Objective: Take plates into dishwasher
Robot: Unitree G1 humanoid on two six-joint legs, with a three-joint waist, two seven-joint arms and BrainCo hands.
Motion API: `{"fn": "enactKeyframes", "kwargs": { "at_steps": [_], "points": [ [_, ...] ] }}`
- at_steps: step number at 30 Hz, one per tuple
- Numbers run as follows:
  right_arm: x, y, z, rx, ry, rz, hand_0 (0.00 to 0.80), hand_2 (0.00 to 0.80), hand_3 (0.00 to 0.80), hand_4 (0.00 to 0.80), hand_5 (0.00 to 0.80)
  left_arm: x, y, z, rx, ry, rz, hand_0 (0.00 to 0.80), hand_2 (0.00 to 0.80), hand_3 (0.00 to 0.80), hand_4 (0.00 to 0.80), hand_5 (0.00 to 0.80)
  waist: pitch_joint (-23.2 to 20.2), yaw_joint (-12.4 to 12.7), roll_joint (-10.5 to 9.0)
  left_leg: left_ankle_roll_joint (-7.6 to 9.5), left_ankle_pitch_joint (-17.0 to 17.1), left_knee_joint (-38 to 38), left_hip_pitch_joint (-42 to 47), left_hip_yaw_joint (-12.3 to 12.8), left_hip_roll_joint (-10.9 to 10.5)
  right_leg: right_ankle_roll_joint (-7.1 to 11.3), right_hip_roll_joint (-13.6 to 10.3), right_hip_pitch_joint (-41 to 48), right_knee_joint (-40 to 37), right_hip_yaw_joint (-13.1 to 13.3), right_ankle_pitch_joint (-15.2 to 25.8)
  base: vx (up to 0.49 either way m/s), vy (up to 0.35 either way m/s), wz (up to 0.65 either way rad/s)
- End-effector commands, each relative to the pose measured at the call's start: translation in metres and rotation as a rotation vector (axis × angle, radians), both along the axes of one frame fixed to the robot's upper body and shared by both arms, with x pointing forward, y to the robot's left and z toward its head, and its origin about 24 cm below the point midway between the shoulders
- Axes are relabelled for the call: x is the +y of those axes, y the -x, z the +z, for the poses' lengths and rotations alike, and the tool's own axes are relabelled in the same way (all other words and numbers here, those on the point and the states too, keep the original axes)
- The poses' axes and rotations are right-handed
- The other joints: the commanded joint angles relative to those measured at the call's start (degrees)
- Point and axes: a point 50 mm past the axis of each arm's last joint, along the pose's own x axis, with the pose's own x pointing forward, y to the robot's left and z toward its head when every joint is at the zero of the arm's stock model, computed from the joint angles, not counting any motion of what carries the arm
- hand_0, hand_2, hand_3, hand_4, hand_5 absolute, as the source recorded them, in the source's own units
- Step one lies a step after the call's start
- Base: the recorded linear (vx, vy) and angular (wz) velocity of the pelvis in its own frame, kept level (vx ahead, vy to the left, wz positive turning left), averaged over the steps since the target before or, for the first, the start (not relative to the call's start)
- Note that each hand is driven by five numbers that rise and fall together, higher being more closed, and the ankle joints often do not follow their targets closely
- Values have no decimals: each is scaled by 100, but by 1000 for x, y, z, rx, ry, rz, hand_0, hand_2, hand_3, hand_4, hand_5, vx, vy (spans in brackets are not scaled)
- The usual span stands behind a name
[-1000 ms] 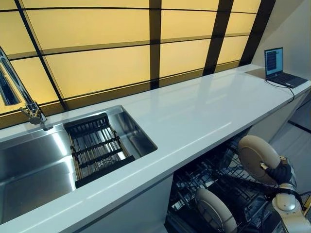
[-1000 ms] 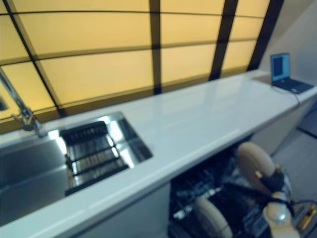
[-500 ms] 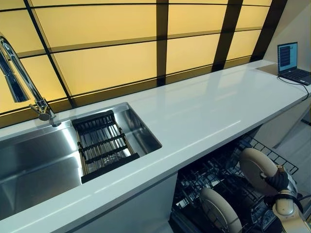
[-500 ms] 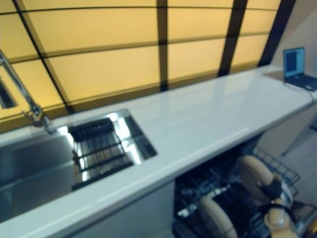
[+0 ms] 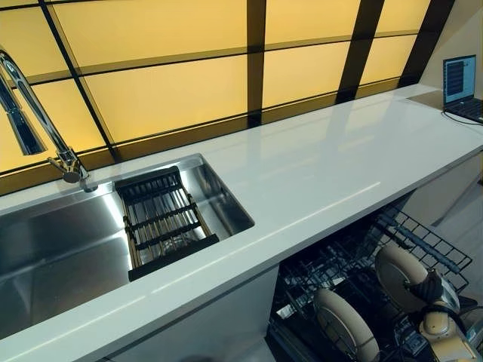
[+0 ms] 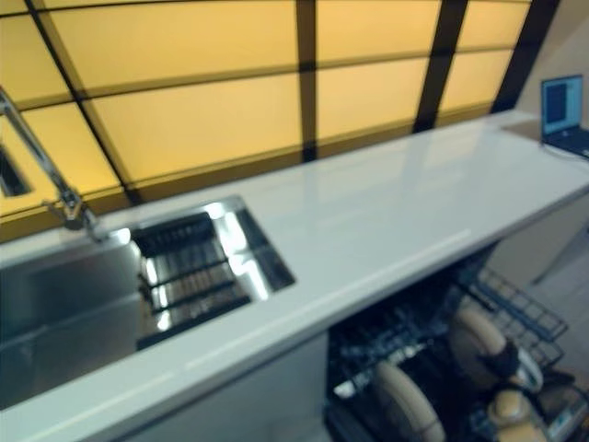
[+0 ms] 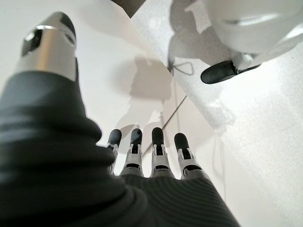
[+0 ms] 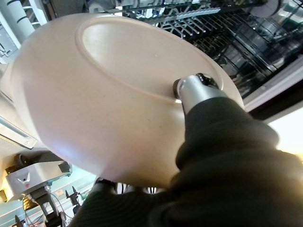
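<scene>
held plate (image 8: 94, 90): beige, in the right hand (image 5: 432, 290); thumb (image 8: 196, 92) pressed on its face by the inner ring, remaining fingers hidden behind the rim, so a pinch grip; plate tilted, nearly on edge, low over the right part of the dishwasher rack (image 5: 423, 245)
second plate (image 5: 343, 324): same beige; stands on edge in the rack's front-left area, well apart from the held one
plate count: two visible; one in hand, one racked
right hand: closed on the held plate; wrist comes in from the lower right corner of the head views
left hand (image 7: 151, 151): seen only in its own wrist view; fingers straight, side by side, thumb apart; holds nothing, pale floor past the tips
rack: black wire, pulled out below the counter (image 5: 317, 173); open tines between the two plates; wire rim rises at the far right; whether the held plate's lower edge touches the tines cannot be told, view is poor there
counter edge: white front lip runs diagonally just above the rack; the held plate sits below it and clear of it
sink (image 5: 68, 241): steel, set into the counter on the left; one dark slatted drain insert (image 5: 162, 222) at its right end; one tap (image 5: 38, 121) behind it
laptop (image 5: 462, 87): one, open, far right end of the counter
</scene>
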Motion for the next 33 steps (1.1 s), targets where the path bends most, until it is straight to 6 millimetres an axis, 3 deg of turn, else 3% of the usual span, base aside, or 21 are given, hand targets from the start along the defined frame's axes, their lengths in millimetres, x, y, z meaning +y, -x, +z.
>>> {"fn": "enactKeyframes", "kwargs": {
  "at_steps": [1,6,16,33],
  "points": [
    [-20,-19,34,-22,165,-39,800,800,800,800,800,13,-22,11,-32,-60,-106,0,0,0,0,0,-12,156,-221,346,363,108,-623,-154,-395,-422,271,-23,697,-405,-651,0,0,0],
    [-26,-16,34,34,224,-68,800,800,800,800,800,14,-25,13,-36,-62,-121,0,0,0,0,0,51,180,-192,355,380,113,-666,-198,-420,-417,253,-67,723,-424,-643,-3,2,3],
    [-17,-25,30,128,324,-12,800,800,800,800,800,9,-32,14,-49,-56,-155,0,0,0,0,0,111,234,-204,374,401,106,-689,-235,-428,-397,261,-108,716,-434,-610,-1,-7,3],
    [10,-24,-2,176,217,21,800,800,800,800,800,6,-38,15,-59,-61,-175,0,0,0,0,0,184,293,-222,410,413,83,-733,-264,-446,-384,276,-157,702,-422,-586,0,0,0]
  ]
}}
